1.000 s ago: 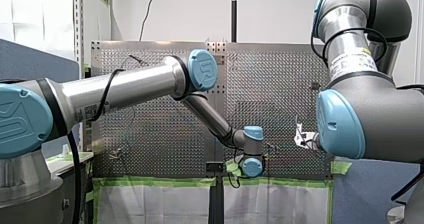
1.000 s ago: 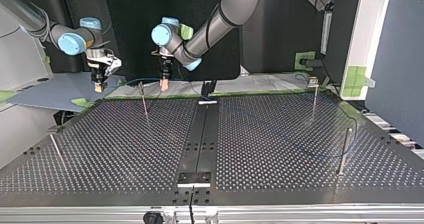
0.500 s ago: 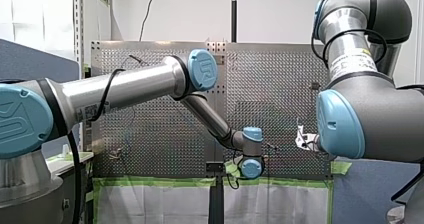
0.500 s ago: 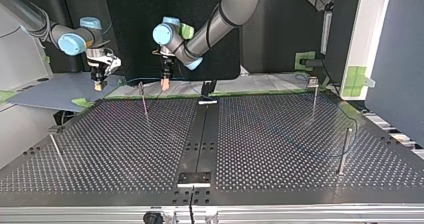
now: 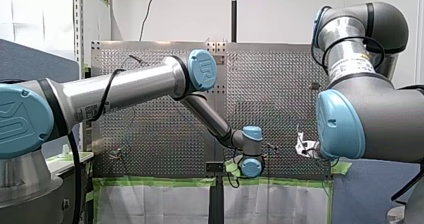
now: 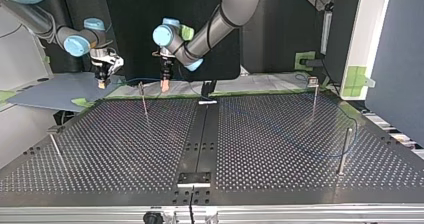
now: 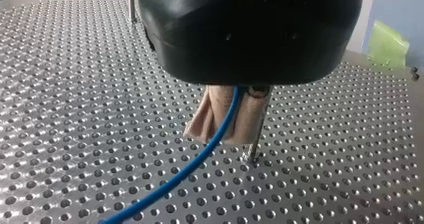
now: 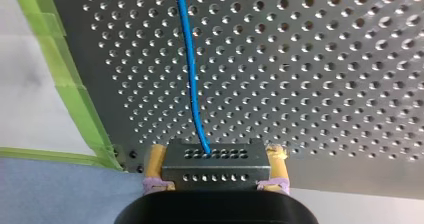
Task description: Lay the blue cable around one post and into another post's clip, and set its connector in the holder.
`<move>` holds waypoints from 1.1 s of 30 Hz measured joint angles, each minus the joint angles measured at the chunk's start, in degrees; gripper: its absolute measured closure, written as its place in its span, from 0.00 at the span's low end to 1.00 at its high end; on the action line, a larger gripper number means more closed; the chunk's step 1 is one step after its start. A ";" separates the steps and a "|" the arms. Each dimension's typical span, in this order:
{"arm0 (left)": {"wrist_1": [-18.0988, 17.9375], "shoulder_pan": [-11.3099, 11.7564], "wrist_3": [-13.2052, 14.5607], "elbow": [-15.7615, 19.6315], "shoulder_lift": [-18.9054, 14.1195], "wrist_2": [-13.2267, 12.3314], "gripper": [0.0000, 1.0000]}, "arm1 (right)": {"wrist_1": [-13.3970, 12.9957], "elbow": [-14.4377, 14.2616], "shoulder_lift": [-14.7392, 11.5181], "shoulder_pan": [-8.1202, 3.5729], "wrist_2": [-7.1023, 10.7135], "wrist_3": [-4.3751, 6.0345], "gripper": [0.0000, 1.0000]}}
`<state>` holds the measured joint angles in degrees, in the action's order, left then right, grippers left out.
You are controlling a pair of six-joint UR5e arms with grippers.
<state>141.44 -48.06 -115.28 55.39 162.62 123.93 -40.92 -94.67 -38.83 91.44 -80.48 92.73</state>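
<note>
Cable (image 8: 189, 59) was held twice near the table (image 6: 280, 149) edge.
Your left gripper (image 7: 227, 129) was closed on it; your right gripper (image 8: 216, 156) clamped the connector (image 8: 215, 176).

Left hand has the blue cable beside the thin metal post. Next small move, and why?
Probably nudge the left hand sideways and slightly down, carrying the blue cable against the thin metal post beside it. Its beige pads are shut on the cable, the right hand holds the perforated metal connector, and I can't see the cable caught on that post yet.
</note>
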 joint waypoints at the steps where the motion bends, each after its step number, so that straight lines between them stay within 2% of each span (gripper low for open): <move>1: 0.02 0.09 -0.01 -0.09 0.00 -0.05 1.00 | 0.23 0.30 0.20 0.01 0.00 0.00 1.00; 13: 0.56 0.98 -0.42 -0.95 0.00 -0.64 1.00 | 1.90 3.09 0.79 -0.14 0.00 0.18 1.00; 24: 0.67 1.50 -0.47 -0.79 0.00 -0.15 1.00 | 4.08 5.44 0.94 -0.16 -0.53 0.37 1.00; 33: 0.35 1.40 -0.46 -0.32 0.00 -0.16 1.00 | 4.55 6.00 1.14 -0.37 -1.02 0.34 1.00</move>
<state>141.79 -46.66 -115.74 55.06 162.63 123.77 -36.37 -88.67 -37.68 91.07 -81.51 93.07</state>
